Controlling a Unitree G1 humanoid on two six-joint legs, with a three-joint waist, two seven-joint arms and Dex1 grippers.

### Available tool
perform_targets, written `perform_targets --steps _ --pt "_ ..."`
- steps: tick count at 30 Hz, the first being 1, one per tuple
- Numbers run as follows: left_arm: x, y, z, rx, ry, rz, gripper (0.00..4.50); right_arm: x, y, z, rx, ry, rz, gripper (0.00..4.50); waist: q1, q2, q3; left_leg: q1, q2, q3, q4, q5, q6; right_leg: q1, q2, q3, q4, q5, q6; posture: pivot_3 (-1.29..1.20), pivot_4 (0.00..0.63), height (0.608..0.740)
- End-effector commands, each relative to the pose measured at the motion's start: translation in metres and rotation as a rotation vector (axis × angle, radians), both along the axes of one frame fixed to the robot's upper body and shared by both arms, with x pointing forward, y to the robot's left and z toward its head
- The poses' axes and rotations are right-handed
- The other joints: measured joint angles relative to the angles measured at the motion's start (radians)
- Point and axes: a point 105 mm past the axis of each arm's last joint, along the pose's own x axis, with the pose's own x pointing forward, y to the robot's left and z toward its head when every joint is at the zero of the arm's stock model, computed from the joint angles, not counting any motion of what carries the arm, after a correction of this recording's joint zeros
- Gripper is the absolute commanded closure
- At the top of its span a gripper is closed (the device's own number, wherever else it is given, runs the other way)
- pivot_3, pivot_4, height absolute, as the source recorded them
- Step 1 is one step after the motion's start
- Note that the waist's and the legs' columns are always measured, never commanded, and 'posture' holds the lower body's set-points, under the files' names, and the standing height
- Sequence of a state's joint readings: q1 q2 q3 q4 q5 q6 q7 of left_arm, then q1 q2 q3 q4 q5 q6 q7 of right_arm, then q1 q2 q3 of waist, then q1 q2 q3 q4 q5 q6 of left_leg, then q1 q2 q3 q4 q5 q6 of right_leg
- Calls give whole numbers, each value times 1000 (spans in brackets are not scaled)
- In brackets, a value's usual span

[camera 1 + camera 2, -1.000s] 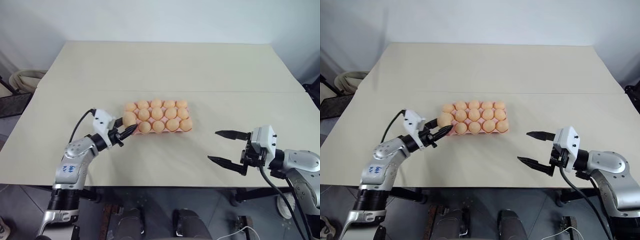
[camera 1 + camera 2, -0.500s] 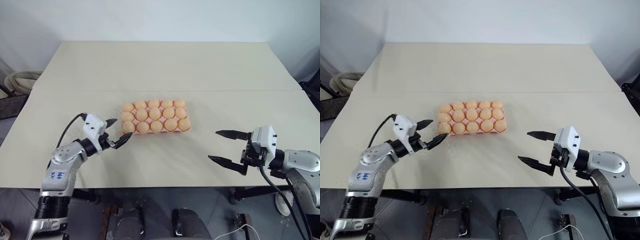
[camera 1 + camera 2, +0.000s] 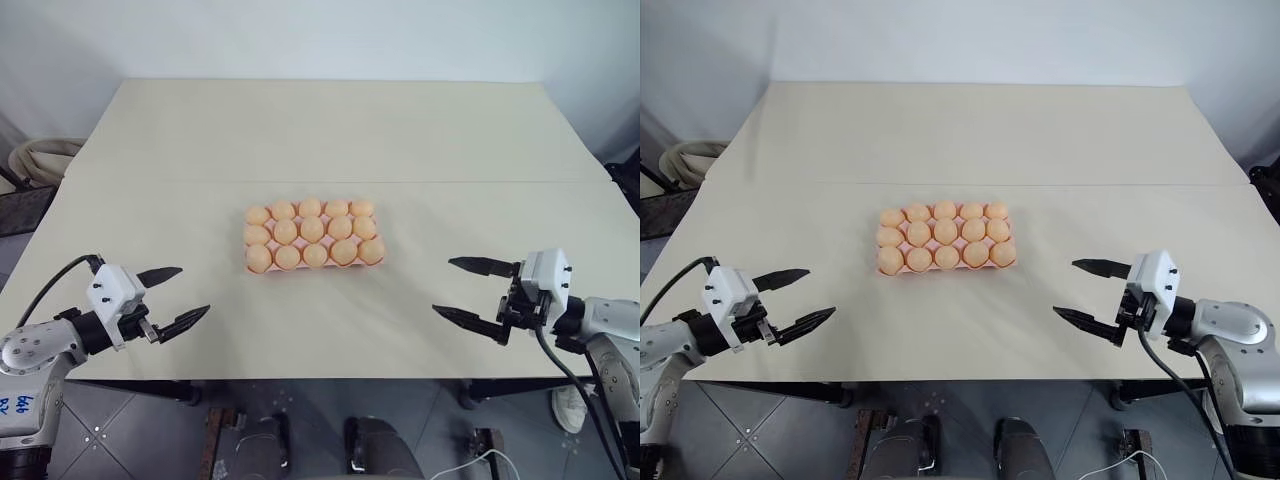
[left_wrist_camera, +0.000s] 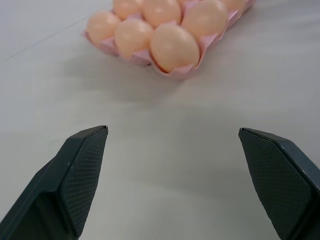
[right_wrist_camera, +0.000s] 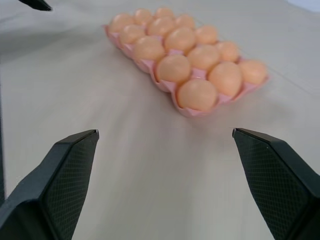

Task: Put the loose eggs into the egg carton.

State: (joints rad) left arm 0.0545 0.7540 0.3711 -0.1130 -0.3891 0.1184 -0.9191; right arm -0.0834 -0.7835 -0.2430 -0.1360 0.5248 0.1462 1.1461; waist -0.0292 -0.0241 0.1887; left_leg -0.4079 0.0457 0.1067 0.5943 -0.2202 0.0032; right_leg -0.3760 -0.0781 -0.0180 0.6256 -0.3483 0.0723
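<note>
Sitting mid-table, the carton [image 3: 312, 235] looks full: three rows of five, an egg [image 3: 259, 258] in each cup I can count, though the far row is small from here, so call it probably fifteen. No loose eggs lie on the table [image 3: 320, 130]; the task reads as done.

Carton's long axis runs 9-to-3 across the table. From the left gripper [image 3: 172, 297], at about 8 o'clock of the carton near the front edge, it lies toward 2 o'clock. From the right gripper [image 3: 468, 290], at about 4 o'clock, it lies toward 10. Both stand well apart from it; the left looks slightly nearer. Both have fingers spread wide, holding nothing.

Table is plain pale beige with a seam crossing behind the carton. White wall beyond, grey floor below, a coiled pale hose [image 3: 40, 160] off the left side.
</note>
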Motion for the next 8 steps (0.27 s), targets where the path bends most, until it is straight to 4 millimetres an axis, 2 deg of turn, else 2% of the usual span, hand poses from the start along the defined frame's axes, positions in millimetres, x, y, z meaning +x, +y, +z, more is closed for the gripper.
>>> perform_targets --steps 1,8 --pt "0 -6 12 27 -65 -28 24 1 -8 7 -29 -46 -16 0 -1 0 0 0 0 0 0 0 0 0 0 0 0 0 0 0 150 740" --pt "-1 -16 10 58 -62 -57 24 1 -10 4 -38 -47 -27 0 -2 0 0 0 0 1 0 0 0 0 0 0 1 0 0 0 150 740"
